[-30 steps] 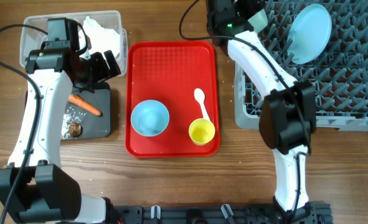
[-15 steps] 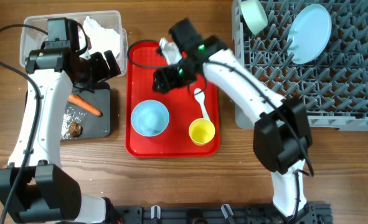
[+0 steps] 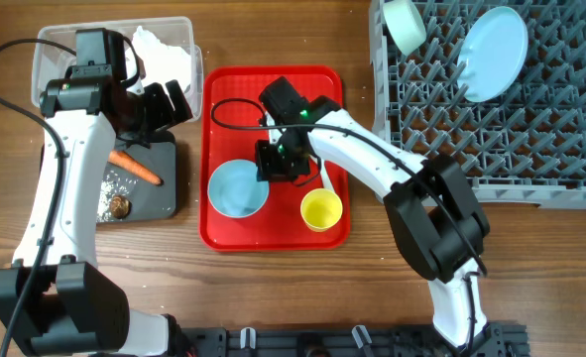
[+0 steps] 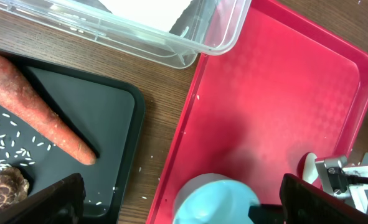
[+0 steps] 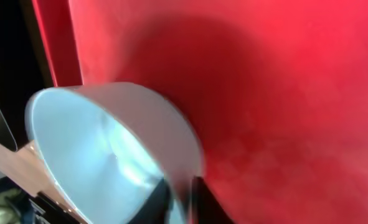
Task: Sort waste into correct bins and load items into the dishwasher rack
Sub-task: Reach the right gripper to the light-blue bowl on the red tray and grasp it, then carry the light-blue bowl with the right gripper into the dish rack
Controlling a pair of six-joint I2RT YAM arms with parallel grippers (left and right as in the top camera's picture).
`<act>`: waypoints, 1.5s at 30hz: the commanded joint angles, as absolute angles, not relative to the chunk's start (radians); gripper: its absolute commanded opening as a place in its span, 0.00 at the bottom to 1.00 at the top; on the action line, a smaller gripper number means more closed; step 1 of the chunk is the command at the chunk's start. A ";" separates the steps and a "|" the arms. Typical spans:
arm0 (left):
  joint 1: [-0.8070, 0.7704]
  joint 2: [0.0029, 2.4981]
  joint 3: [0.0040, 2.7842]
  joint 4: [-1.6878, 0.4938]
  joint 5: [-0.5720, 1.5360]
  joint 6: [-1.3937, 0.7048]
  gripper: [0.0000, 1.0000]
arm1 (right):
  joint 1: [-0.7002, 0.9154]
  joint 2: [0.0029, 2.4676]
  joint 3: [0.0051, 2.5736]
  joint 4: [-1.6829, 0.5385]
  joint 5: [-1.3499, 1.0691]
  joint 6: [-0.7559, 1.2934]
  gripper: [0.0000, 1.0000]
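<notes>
On the red tray, the right gripper sits at the rim of the light blue bowl, its fingers closing on it. The left gripper, its 2 fingers spread, hovers between the clear tub and that tray.

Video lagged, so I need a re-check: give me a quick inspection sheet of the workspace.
Surface: wooden table, red tray in the middle.
Job's things: plate and teal bowl in rack; light blue bowl, yellow cup, spoon on red tray; napkin in clear tub; carrot, rice, brown scrap on black tray.
Clutter: nothing seen.
Jaws: left jaws open, empty, by clear tub's corner; right jaws at light blue bowl's rim, closing on it.
Cables: black cable loops over red tray.
Surroundings: nothing seen.
</notes>
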State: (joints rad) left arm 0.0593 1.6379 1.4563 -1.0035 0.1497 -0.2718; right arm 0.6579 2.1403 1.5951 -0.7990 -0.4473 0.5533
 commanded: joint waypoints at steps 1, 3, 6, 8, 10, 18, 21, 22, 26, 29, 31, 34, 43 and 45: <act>0.066 1.623 1.472 -1.003 0.144 -0.273 1.00 | 0.660 2.147 1.595 -0.799 -0.433 0.569 0.07; 0.066 1.623 1.472 -1.003 0.144 -0.273 1.00 | 0.660 2.147 1.595 -0.803 -0.432 0.569 0.04; 0.066 1.623 1.472 -1.003 0.144 -0.273 1.00 | 0.659 2.147 1.595 -0.804 -0.428 0.569 0.05; 0.066 1.623 1.472 -1.003 0.144 -0.273 1.00 | 0.651 2.145 1.600 -0.796 -0.427 0.569 0.04; 0.066 1.623 1.472 -1.003 0.144 -0.273 1.00 | 0.627 2.130 1.606 -0.791 -0.424 0.567 0.04; 0.066 1.623 1.472 -1.003 0.144 -0.273 1.00 | 0.415 1.873 1.606 -0.755 -0.256 0.480 0.04; 0.066 1.623 1.472 -1.003 0.144 -0.273 1.00 | 0.354 1.766 1.606 -0.804 -0.009 0.443 0.04; 0.066 1.623 1.472 -1.003 0.144 -0.273 1.00 | 0.339 1.738 1.606 -0.826 0.083 0.444 0.04; 0.066 1.623 1.472 -1.003 0.144 -0.273 1.00 | 0.304 1.649 1.606 -0.933 0.640 0.421 0.04; 0.066 1.623 1.472 -1.003 0.144 -0.273 1.00 | 0.304 1.653 1.605 -0.945 0.897 0.397 0.04; 0.066 1.623 1.472 -1.003 0.144 -0.274 1.00 | 0.303 1.666 1.605 -0.916 0.942 0.323 0.04; 0.066 1.623 1.472 -1.003 0.144 -0.273 1.00 | 0.303 1.699 1.605 -0.864 1.012 0.265 0.04; 0.066 1.623 1.472 -1.003 0.144 -0.273 1.00 | 0.303 1.850 1.605 -0.774 1.066 0.022 0.04; 0.066 1.623 1.472 -1.003 0.144 -0.274 1.00 | 0.303 1.877 1.605 -0.765 1.102 0.022 0.04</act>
